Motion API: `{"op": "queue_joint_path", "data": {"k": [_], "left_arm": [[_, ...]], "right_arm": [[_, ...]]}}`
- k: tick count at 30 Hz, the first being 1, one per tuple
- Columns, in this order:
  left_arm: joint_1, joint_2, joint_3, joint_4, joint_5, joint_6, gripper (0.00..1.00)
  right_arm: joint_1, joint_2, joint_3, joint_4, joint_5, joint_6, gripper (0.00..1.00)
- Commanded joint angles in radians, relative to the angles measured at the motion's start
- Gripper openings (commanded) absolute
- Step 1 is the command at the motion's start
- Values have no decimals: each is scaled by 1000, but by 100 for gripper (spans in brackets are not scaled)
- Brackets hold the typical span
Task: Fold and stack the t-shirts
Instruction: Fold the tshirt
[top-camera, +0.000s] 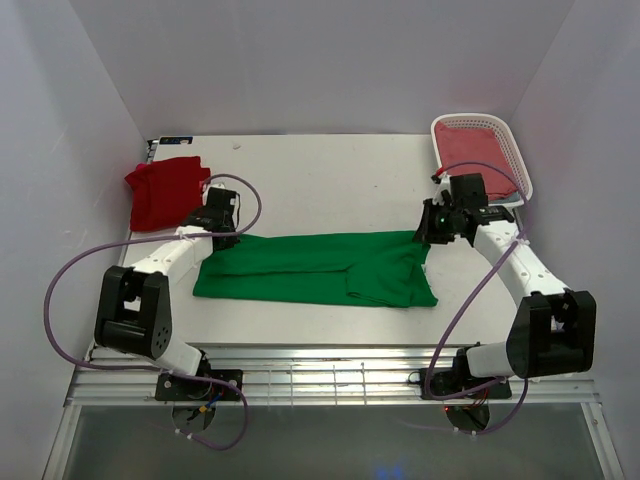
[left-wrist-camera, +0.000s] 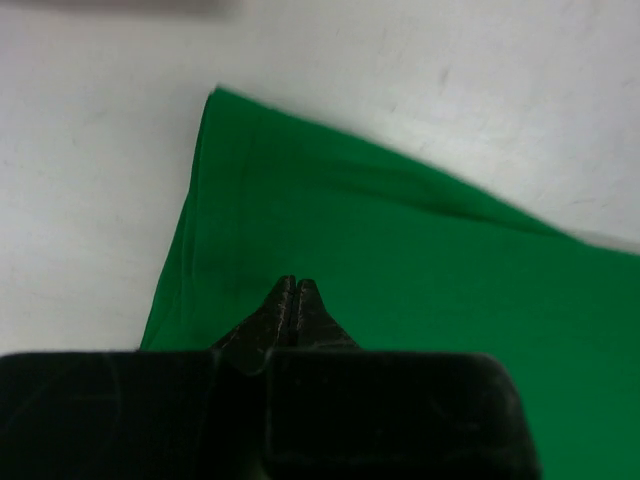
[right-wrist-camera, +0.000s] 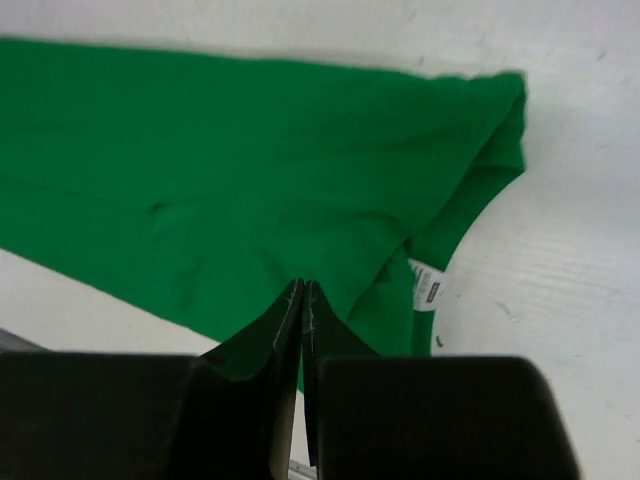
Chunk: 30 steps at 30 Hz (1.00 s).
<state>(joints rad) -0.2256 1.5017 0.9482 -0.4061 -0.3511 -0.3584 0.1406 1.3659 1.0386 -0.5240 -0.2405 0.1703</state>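
A bright green t-shirt (top-camera: 320, 268) lies flat across the middle of the table, folded into a long band. My left gripper (top-camera: 226, 238) hangs at its far left corner. In the left wrist view that gripper (left-wrist-camera: 293, 282) is shut, its tips over the green cloth (left-wrist-camera: 420, 260) with nothing pinched between them. My right gripper (top-camera: 422, 235) is at the band's far right corner. It (right-wrist-camera: 303, 285) is shut too, above the green shirt (right-wrist-camera: 250, 170) near a white label (right-wrist-camera: 428, 285). A deep red t-shirt (top-camera: 165, 190) lies folded at the back left.
A white basket (top-camera: 475, 120) stands at the back right with red cloth (top-camera: 480, 150) inside it. White walls close in the table on the left, back and right. Purple cables loop beside both arms.
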Motion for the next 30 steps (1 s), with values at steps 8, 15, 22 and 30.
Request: {"op": "queue_joint_path", "data": {"k": [8,15,22,30], "left_arm": [[3,22,-51,-119,0,-50,0],[-9,80,-100,-126,26,-68,0],[-31,178,-72,-155,27,-86,0],[-78,272,-48,-201,49,-119,0]], "right_arm": [[105,-4,-137,19,-56,87,8],[172,74,-167,13,10,135,8],[191,195,-138,-22,112,150,8],[186,387,-17,-76,236,144,8]]}}
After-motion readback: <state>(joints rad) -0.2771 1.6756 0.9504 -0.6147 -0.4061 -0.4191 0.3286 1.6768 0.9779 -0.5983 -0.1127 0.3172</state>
